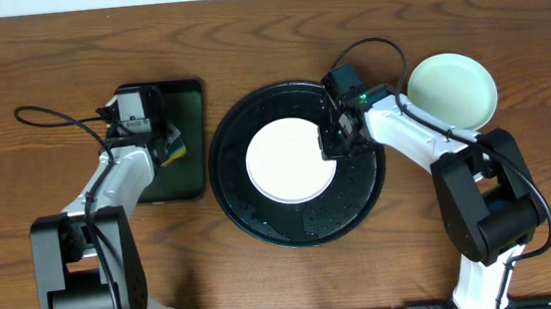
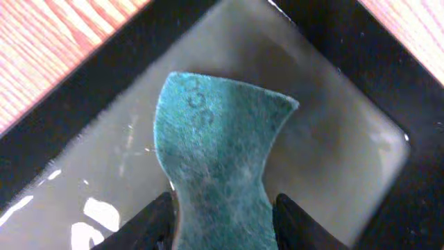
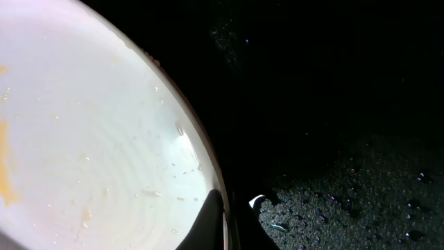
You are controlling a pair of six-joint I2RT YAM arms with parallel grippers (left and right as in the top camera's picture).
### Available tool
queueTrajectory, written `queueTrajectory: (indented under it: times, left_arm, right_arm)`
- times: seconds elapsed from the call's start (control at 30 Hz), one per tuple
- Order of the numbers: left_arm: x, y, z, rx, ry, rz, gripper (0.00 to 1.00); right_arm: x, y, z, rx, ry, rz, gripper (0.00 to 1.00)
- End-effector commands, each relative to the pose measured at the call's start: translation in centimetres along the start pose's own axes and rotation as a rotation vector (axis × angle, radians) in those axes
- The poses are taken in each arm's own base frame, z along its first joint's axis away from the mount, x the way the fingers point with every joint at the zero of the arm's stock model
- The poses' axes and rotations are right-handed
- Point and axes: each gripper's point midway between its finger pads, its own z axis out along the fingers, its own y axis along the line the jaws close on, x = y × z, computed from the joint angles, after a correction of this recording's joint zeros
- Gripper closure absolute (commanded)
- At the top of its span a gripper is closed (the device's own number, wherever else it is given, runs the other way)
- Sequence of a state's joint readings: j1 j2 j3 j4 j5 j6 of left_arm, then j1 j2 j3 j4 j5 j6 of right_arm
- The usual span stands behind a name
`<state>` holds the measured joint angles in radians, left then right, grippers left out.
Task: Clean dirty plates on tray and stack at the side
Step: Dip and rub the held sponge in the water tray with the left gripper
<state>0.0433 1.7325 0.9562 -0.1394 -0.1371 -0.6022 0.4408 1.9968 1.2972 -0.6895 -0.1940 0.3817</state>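
With the right pincer (image 1: 335,144), pinches the right rim of the white plate (image 1: 291,160), jaws pressed together on it. Rests that plate, smeared yellowish, mid round black tray (image 1: 262,226), wet with droplets. Shows a mint plate (image 1: 452,89) on the table (image 1: 47,54) near the tray's right. Flanks a green sponge (image 2: 218,153) in the dark green rectangular tray (image 1: 188,102) with the left pincer (image 2: 222,222); gripping or merely touching, cannot tell.

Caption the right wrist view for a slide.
Right fingers pinch the rim of a yellow-smeared white plate lying on the wet black tray.
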Motion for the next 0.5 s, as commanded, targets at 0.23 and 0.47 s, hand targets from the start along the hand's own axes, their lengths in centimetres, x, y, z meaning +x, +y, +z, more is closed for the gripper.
queueTrajectory:
  times: [0.23,0.47]
  left_arm:
    - [1.3,1.3,2.8,-0.06,0.012,0.014,0.42]
    - [2.0,0.7,3.7,-0.027,0.039,0.07,0.78]
  right_arm:
    - [2.3,0.7,2.6,-0.014,0.095,-0.031,0.99]
    - [2.5,0.8,2.6,-0.012,0.1,-0.036,0.99]
